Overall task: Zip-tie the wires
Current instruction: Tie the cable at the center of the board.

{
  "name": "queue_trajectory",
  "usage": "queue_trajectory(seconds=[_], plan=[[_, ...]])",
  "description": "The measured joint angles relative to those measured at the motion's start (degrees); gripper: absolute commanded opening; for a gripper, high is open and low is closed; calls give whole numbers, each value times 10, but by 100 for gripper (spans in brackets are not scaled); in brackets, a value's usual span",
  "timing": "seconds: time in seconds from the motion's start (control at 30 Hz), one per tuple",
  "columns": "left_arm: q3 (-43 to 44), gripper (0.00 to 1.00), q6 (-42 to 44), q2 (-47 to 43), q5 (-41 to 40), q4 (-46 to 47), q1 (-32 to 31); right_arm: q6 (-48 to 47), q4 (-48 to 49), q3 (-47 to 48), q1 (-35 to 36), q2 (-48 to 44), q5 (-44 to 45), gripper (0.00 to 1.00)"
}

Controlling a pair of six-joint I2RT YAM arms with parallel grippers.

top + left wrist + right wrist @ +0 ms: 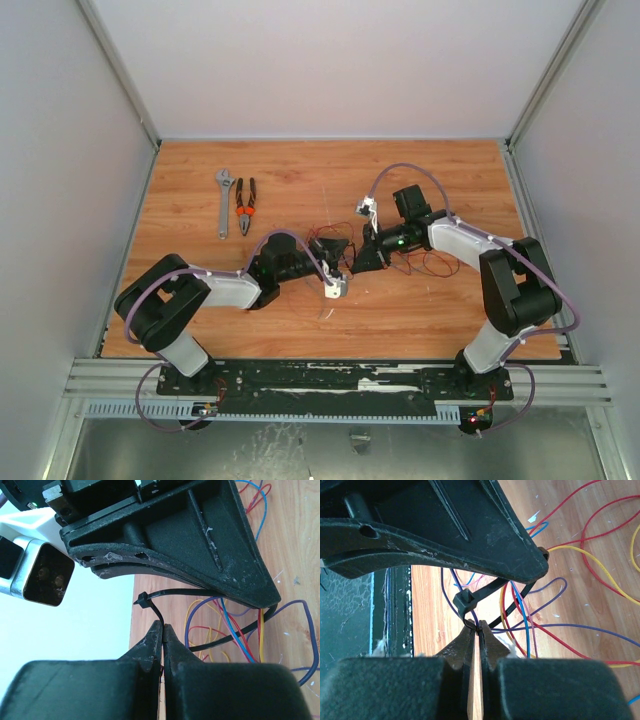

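Wooden tabletop (300, 170): left gripper (162, 626) and right gripper (477, 627) pinch zip ties (141, 600).

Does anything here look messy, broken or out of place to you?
Nothing looks broken. The wires lie in a loose, sprawling tangle on the table, and the zip ties loop some of them only slackly, pinched by both the left gripper and the right gripper. Small white flecks dot the wood.

Two zip ties (175, 592), wrench (224, 203), pliers (245, 207)
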Motion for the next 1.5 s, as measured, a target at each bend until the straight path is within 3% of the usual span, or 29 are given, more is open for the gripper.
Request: queue_trajectory(seconds=[0.67, 1.5], plan=[[-2, 0, 23, 0, -10, -2, -1, -3, -7, 0, -3, 0, 0, 0], [34, 0, 99, 0, -14, -79, -2, 35, 34, -6, -4, -13, 23, 0]])
